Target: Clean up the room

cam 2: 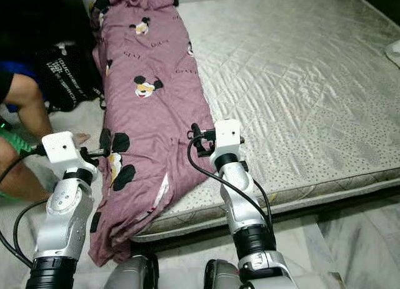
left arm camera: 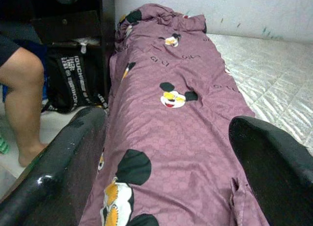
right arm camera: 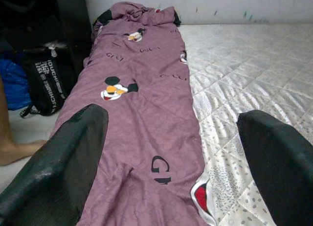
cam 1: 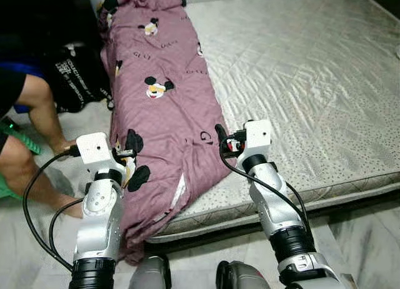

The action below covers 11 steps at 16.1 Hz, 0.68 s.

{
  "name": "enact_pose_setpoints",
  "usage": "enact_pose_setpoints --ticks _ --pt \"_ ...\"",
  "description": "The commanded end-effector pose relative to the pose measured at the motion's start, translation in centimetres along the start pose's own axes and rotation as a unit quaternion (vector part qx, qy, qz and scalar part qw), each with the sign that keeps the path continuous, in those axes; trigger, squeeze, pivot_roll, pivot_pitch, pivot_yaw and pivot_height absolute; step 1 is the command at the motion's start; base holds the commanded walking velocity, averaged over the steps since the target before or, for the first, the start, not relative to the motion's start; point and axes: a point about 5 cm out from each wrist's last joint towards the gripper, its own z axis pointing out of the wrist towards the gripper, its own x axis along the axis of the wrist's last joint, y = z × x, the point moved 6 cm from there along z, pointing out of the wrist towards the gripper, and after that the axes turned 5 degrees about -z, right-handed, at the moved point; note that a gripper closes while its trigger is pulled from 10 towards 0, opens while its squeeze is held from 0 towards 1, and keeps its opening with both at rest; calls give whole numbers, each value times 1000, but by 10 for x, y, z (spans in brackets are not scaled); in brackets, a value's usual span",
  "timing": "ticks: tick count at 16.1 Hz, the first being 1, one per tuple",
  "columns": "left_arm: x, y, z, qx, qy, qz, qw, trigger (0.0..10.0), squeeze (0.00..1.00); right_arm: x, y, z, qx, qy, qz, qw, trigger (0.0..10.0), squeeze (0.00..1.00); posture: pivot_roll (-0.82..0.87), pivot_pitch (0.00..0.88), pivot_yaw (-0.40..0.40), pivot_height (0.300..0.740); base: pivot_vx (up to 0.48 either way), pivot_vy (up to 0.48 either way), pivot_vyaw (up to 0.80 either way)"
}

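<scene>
Both grippers, left (left arm camera: 166, 187) and right (right arm camera: 171, 187), hang wide open over the near end of the purple blanket (cam 1: 159, 107), holding nothing. It lies folded along the left edge of the mattress (cam 1: 300, 82), its end hanging over.

You have the mattress (cam 1: 300, 82) ahead, running from 12 to 2 o'clock. The blanket (cam 1: 159, 107) lies lengthwise along its left edge — its near end spills over the mattress's front edge at 11 o'clock. Left of the blanket, at 10 o'clock, a bag (cam 1: 78, 76) sits on the floor, with a person's legs (cam 1: 37, 132) nearer you — at 9 o'clock.
</scene>
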Motion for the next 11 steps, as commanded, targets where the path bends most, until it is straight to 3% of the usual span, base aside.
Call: enact_pose_setpoints --ticks 1,11 --pt "-1 -6 -3 8 -1 13 1000 10000 0 7 -4 1 8 9 5 1000 10000 0 42 169 13 723 0 0 0" --pt "3 4 -1 -2 10 19 1000 10000 0 6 -5 2 12 7 4 1000 10000 0 38 177 15 609 0 0 0"
